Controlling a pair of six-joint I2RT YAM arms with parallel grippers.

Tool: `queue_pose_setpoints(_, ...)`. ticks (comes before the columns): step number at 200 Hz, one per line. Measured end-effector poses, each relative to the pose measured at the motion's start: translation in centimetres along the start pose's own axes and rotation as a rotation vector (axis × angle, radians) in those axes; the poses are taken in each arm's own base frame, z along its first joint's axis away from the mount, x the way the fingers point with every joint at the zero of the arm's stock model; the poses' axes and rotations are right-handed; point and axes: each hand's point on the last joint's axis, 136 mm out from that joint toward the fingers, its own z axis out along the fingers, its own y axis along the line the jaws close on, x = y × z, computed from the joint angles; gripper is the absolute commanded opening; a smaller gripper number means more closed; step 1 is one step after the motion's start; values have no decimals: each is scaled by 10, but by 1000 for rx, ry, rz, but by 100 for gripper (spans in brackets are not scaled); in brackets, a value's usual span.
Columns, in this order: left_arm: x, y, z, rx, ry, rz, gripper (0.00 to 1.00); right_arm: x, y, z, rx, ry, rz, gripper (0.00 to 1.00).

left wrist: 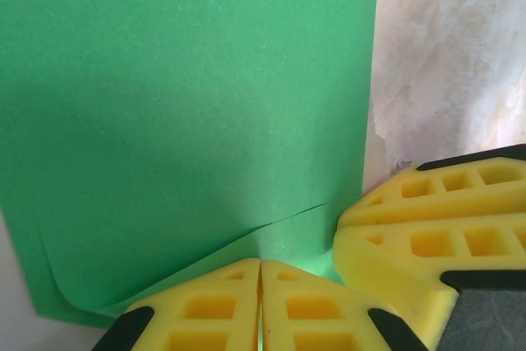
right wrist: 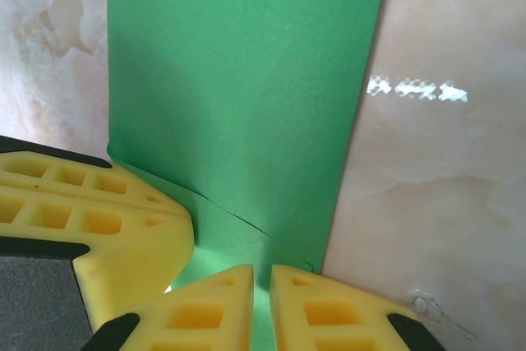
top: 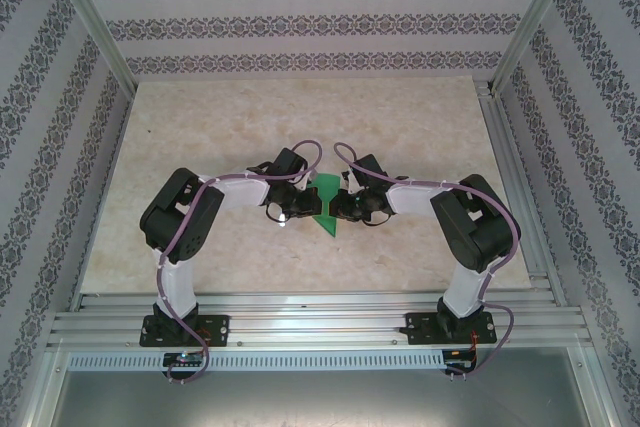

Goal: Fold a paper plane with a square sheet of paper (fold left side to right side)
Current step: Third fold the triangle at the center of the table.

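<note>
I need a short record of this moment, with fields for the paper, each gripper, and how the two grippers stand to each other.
paper: green paper, layered with a pointed near end, on the table
left gripper: left gripper has its fingers pressed together at the paper's edge, where a raised flap runs to them
right gripper: right gripper has its fingers almost together, with green paper in the narrow gap
relation: both grippers sit close side by side on the same paper
</note>
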Motion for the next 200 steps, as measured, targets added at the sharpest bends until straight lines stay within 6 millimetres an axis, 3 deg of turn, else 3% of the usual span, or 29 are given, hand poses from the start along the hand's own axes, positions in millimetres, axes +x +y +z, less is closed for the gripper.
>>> queue_pose_setpoints(31,0,1,1,3,-4,7,10,-3,3,-14,-12,-22,7,20)
queue_pose_setpoints(51,0,0,1,3,-3,12,10,-9,14,-30,-48,-57,4,10)
queue_pose_setpoints(68,1,-1,1,2,-3,21,10,-12,25,-36,-91,-71,13,8)
queue_pose_setpoints(123,1,-1,2,-6,-6,37,9,13,41,-15,-133,9,31,4)
queue_pose_setpoints(200,1,0,2,-14,-10,49,9,14,42,-13,-155,2,45,4)
